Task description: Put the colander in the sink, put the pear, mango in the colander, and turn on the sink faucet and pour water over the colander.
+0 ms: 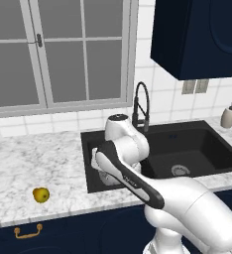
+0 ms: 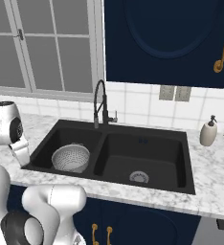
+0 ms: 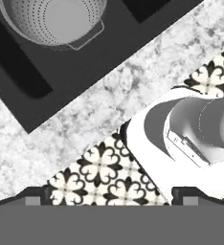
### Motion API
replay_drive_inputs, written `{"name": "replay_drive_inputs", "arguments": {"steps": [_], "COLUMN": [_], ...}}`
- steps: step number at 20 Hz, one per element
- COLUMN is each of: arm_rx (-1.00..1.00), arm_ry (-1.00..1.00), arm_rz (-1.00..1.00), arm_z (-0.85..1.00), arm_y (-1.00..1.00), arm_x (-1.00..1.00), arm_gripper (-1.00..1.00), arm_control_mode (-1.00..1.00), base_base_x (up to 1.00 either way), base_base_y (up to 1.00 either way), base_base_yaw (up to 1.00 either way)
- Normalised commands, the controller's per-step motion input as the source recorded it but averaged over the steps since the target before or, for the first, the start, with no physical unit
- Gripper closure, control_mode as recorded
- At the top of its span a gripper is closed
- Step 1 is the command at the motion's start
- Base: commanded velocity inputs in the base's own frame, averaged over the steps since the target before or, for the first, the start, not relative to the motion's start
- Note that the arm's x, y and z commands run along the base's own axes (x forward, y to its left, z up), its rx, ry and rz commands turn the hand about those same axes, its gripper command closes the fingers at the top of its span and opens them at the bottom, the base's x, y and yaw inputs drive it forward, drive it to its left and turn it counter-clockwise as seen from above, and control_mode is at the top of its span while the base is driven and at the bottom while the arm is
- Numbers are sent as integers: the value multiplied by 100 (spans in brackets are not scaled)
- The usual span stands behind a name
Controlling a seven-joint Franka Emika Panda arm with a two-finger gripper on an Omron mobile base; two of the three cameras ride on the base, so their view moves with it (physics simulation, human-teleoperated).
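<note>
The black double sink is set into the marble tabletop. The colander already sits in its left basin, empty. A yellow fruit waits on the tabletop; the faucet looks dry. The claw is spread apart, holding nothing.

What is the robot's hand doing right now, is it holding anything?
Gripper: open and empty, fingertips spread wide, above the counter edge near the colander in the sink.
</note>
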Motion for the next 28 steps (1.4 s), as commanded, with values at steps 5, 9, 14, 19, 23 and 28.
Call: {"name": "replay_drive_inputs", "arguments": {"steps": [5, 9, 14, 19, 23, 28], "arm_rx": [0, 0, 0, 0, 0, 8], "arm_ry": [-2, 0, -10, -18, -8, -2], "arm_rz": [67, 48, 32, 5, 0, 1], "arm_z": [0, 0, 0, 0, -9, -5], "arm_y": [47, 46, 52, 56, 62, 43], "arm_x": [30, 22, 2, 0, 0, 1], "arm_gripper": [-100, -100, -100, -100, -100, -100], "arm_control_mode": [-100, -100, -100, -100, -100, -100], "base_base_x": [0, 0, 0, 0, 0, 0], "base_base_y": [0, 0, 0, 0, 0, 0], "base_base_yaw": [0, 0, 0, 0, 0, 0]}}
